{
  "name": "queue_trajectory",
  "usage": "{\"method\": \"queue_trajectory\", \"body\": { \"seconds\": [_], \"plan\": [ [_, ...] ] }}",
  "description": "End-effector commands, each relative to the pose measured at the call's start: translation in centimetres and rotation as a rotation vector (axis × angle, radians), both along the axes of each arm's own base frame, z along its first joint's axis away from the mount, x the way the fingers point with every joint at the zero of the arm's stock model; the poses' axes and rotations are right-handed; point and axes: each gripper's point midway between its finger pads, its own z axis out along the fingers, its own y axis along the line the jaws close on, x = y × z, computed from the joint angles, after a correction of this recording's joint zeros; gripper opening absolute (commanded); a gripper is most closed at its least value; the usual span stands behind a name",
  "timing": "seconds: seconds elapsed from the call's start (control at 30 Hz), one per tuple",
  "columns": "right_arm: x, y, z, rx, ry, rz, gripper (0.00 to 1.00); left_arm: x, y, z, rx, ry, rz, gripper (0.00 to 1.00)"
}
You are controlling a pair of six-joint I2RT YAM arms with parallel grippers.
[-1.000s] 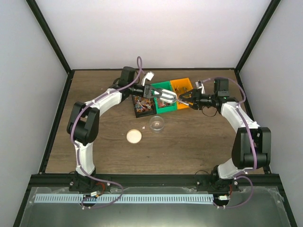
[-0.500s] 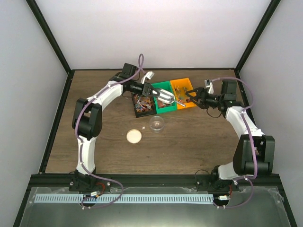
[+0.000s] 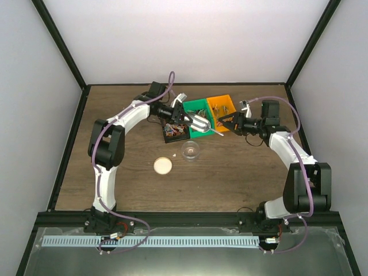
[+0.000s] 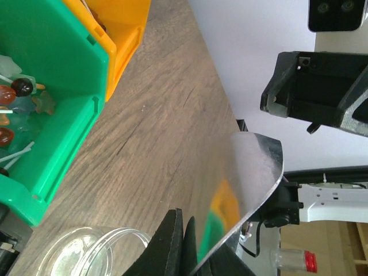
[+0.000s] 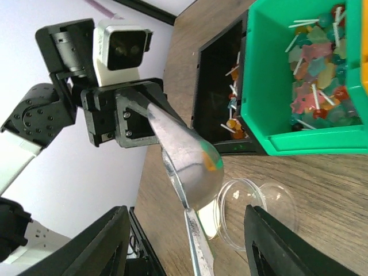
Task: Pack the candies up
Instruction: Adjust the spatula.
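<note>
Silver metal, the scoop is clamped by the rim of its bowl in your left gripper. Compared with half a second ago it sits a little nearer and lower, its bowl now over the near edge of the green bin rather than over the bin's middle. Your right gripper has come in a little leftward over the orange bin and now hangs just beside the scoop's handle. Its fingers are part open, and a thin metal strip runs through the gap between them; you cannot tell whether either finger touches it. The three bins, the clear round dish and the beige lid lie on the counter where they lay before. The candies fill the green bin, many of them on white sticks, and more lie in the black bin to its left. The scoop's bowl shows orange and green patches on its shiny surface, and you cannot tell whether a candy lies in it. In the left wrist view a red-capped bottle stands far off, too blurred to read any label.
</note>
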Motion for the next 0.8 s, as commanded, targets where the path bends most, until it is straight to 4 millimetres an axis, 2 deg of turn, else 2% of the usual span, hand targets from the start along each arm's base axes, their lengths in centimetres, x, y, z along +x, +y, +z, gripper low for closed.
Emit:
{"method": "queue_trajectory", "body": {
  "seconds": [0.0,0.27,0.53,0.77],
  "plan": [
    [-0.3,1.2,0.8,0.015,-0.044,0.048,0.56,-0.2,-0.2,1.0,-0.045,0.039,-0.008,0.04],
    [-0.7,1.6,0.2,0.025,-0.029,0.006,0.58,0.4,-0.4,1.2,-0.080,0.072,0.072,0.04],
    [-0.9,2.5,-0.4,0.034,-0.018,0.018,0.49,0.6,-0.5,1.5,-0.110,0.097,0.104,0.04],
    [-0.8,2.5,-1.3,0.024,0.003,0.004,0.49,0.6,-0.7,2.2,-0.144,0.104,0.104,0.04]
  ]
}}
